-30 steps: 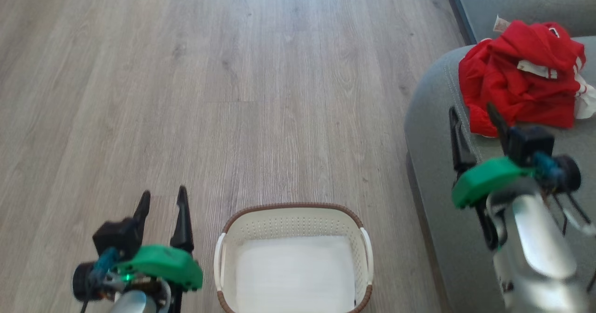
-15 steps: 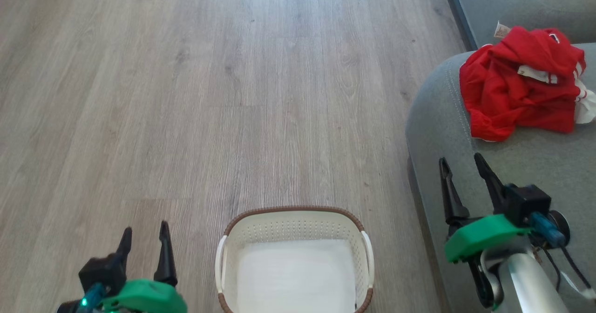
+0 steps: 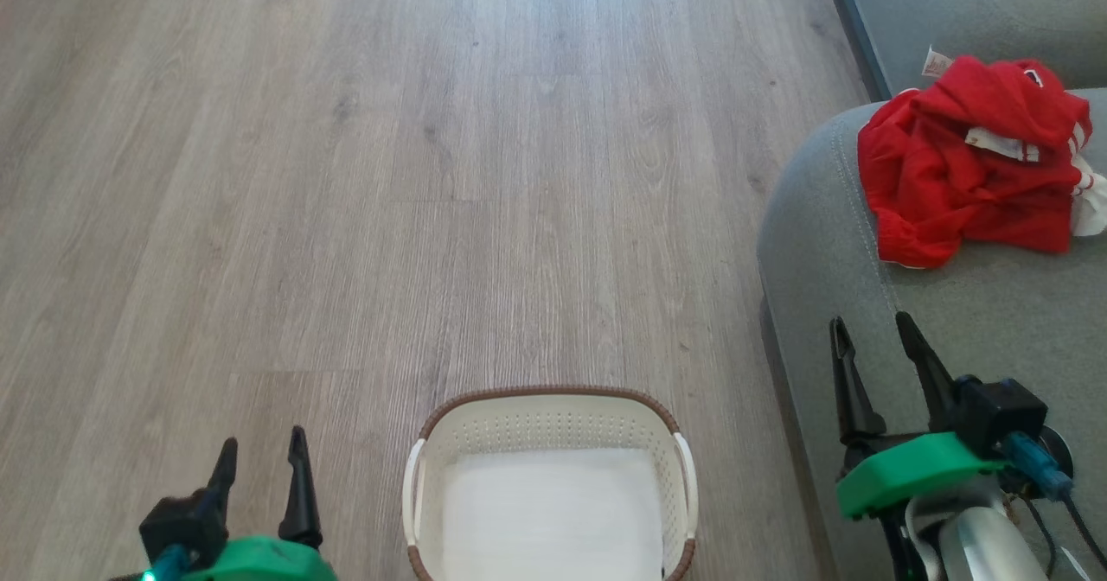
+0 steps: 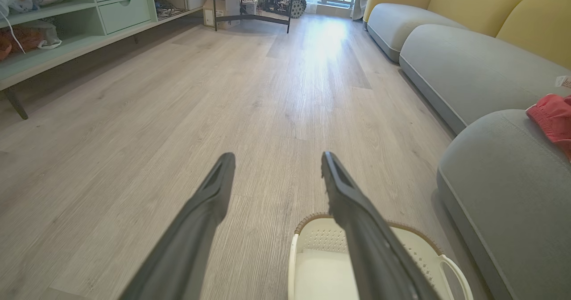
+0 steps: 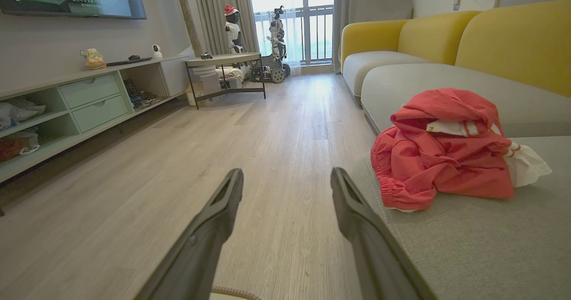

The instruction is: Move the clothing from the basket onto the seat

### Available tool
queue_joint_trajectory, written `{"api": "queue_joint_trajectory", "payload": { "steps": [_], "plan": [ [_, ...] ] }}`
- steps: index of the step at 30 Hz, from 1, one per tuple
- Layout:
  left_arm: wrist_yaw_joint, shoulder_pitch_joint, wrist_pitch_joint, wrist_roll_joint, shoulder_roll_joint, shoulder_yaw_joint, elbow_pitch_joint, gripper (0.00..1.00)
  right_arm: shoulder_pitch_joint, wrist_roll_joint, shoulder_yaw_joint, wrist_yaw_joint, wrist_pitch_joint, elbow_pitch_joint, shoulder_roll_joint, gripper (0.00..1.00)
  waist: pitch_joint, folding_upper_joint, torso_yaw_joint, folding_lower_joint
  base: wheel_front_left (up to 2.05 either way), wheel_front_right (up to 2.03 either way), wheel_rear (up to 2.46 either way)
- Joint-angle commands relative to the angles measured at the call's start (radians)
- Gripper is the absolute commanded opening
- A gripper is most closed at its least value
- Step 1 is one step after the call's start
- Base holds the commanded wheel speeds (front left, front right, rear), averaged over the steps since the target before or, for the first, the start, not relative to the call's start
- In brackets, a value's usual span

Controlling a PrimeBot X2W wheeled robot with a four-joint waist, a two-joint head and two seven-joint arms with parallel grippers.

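Observation:
The red clothing (image 3: 973,162) lies in a crumpled heap on the grey-green seat (image 3: 995,339) at the right, white trim showing; it also lies ahead in the right wrist view as the same clothing (image 5: 441,157) on the seat (image 5: 490,242). The cream basket (image 3: 549,417) with a brown rim stands on the floor at bottom centre, only its white bottom showing inside. My right gripper (image 3: 873,335) is open over the seat's front edge, well short of the clothing, holding nothing. My left gripper (image 3: 262,443) is open and empty, left of the basket (image 4: 321,237).
Grey wood floor (image 3: 432,175) stretches ahead and left. In the wrist views a pale green shelf unit (image 5: 67,108) lines the left wall, a small table (image 5: 223,68) and other robots stand far ahead, and yellow-backed sofa sections (image 5: 401,50) run along the right.
Both arms have drawn back toward the bottom of the head view. The right gripper pulled away from the clothing, which stays on the seat. The camera tilted slightly.

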Motion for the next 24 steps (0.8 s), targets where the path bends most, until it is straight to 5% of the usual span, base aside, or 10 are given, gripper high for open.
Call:
{"api": "queue_joint_trajectory", "payload": {
  "steps": [1, 19, 20, 24],
  "plan": [
    [-0.006, -0.034, -0.013, 0.011, 0.003, 0.055, -0.027, 1.00, -0.020, 0.009, 0.027, 0.000, -0.009, -0.041, 0.004, 1.00, -0.001, -0.0001, 0.000, 0.0001, 0.00, 0.00, 0.00],
    [-0.044, -0.026, -0.013, 0.058, -0.034, 0.104, -0.015, 1.00, -0.027, 0.008, 0.021, 0.000, -0.009, -0.024, 0.004, 1.00, -0.005, -0.0001, 0.004, 0.0001, 0.00, 0.00, 0.00],
    [-0.044, 0.004, 0.001, 0.050, -0.039, 0.057, 0.015, 0.00, 0.000, 0.011, 0.003, 0.000, 0.000, 0.009, 0.001, 0.00, -0.005, -0.0001, 0.004, 0.0001, 0.00, 0.00, 0.00],
    [-0.044, 0.030, 0.003, 0.049, -0.056, 0.049, 0.076, 0.00, 0.028, 0.013, 0.009, 0.000, 0.004, 0.079, 0.002, 0.00, -0.005, -0.0001, 0.004, 0.0001, 0.00, 0.00, 0.00]
  ]
}}
